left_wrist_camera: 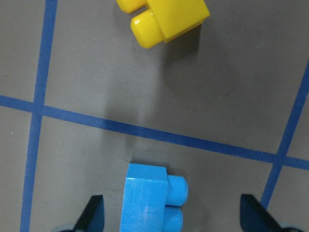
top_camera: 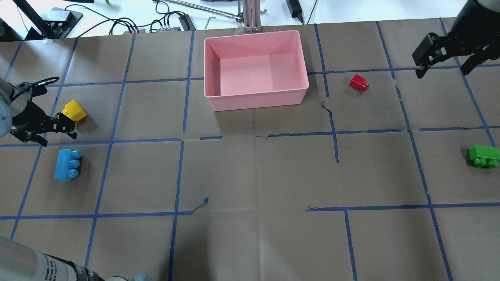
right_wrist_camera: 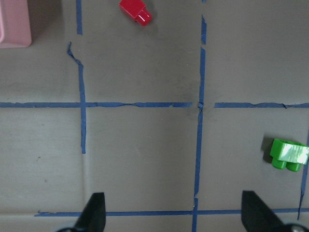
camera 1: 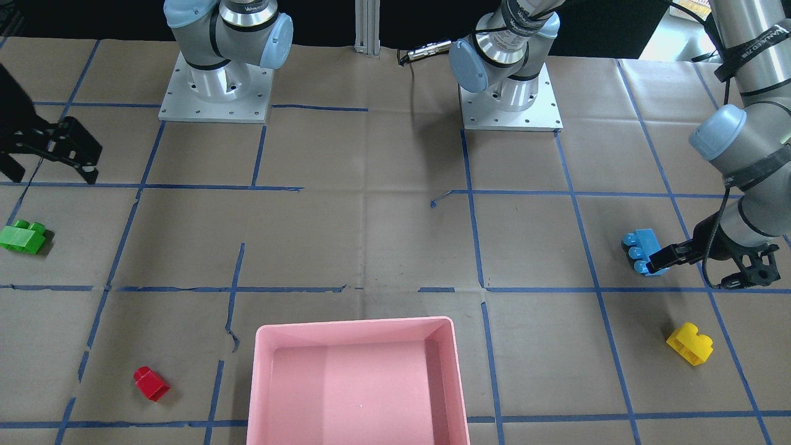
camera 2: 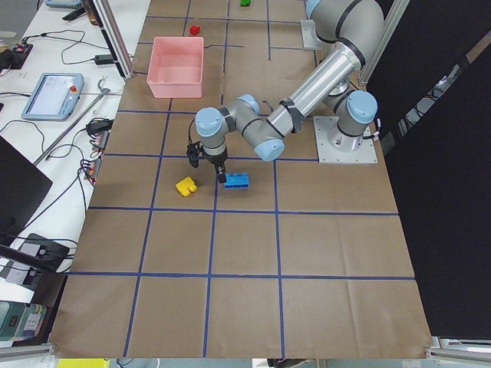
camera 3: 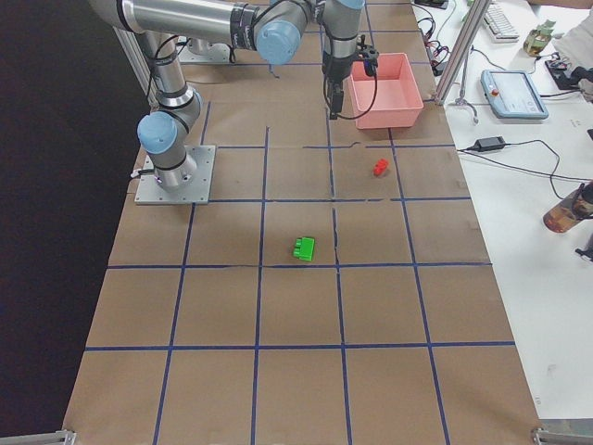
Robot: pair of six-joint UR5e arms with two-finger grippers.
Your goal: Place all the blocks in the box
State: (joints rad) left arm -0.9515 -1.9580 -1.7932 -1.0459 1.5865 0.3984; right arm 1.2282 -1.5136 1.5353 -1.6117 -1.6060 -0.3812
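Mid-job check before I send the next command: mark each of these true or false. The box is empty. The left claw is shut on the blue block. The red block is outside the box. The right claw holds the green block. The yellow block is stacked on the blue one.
1. The box is empty. True.
2. The left claw is shut on the blue block. False: it is open, and its wrist view shows the block between its fingers, unclamped.
3. The red block is outside the box. True: it lies on the paper beside it.
4. The right claw holds the green block. False: it is open and empty, and the block lies on the table.
5. The yellow block is stacked on the blue one. False: they lie apart.
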